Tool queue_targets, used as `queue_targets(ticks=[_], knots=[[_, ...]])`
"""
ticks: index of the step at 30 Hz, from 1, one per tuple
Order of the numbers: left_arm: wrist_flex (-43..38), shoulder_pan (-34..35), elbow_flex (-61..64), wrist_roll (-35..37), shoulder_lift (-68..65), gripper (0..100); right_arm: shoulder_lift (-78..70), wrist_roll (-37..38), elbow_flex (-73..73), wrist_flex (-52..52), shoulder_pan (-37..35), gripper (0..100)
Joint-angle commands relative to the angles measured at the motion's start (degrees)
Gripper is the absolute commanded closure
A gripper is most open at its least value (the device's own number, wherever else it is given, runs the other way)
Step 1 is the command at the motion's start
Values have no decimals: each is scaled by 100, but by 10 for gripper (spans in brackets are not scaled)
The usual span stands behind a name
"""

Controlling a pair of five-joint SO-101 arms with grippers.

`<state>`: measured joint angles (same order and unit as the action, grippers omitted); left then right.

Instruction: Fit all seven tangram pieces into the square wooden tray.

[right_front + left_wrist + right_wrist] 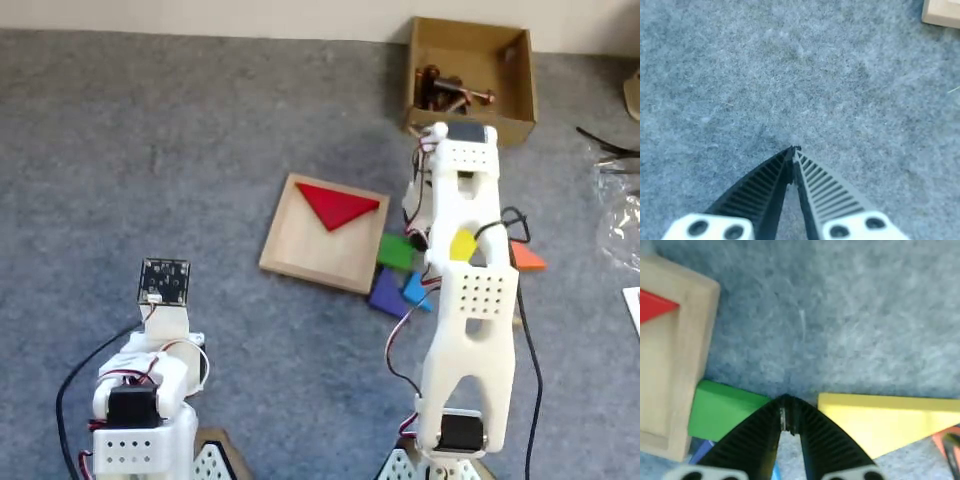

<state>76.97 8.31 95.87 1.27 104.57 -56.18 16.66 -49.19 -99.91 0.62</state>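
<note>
Starting at the near edge, the left arm point(150, 400) is sitting folded at about 8 o'clock from the tray point(310, 252), well apart from it. The left gripper point(794, 150) is pointing at bare carpet point(150, 150) with its fingers pressed together, gripping nothing. Moving out, the right arm point(468, 300) is stretching over the loose pieces, so by my reading it is the nearer one for the coming pick. The right gripper point(786, 402) is hanging low with its fingers drawn in narrow, tips all but meeting, also gripping nothing. It is sitting in the gap between two pieces. The green piece point(725, 410) is lying at its 9 o'clock, just beside the tray's edge. The yellow triangle point(880, 422) is lying at its 3 o'clock, its long edge running away from the fingertips towards the orange piece point(527, 258). The purple piece point(386, 293) and the blue piece point(415, 290) are waiting nearer in, at roughly 7 o'clock from the gripper. The tray is lying at 10 o'clock, past the green piece, with only the red triangle point(338, 205) resting in its far corner. Any pick, I'd say, is going to need those fingers opening and a short sideways shift first. Farthest out, at 12 o'clock, a box point(470, 115) is sitting on the carpet.
</note>
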Motion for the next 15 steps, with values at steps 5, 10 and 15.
queue_targets(ticks=[5,10,15], knots=[[18,75,127,-35,31,993,119,70,84,-119,549,993],[18,75,127,-35,31,993,119,70,84,-119,892,993],[18,75,127,-26,31,993,110,70,92,-119,1244,993]])
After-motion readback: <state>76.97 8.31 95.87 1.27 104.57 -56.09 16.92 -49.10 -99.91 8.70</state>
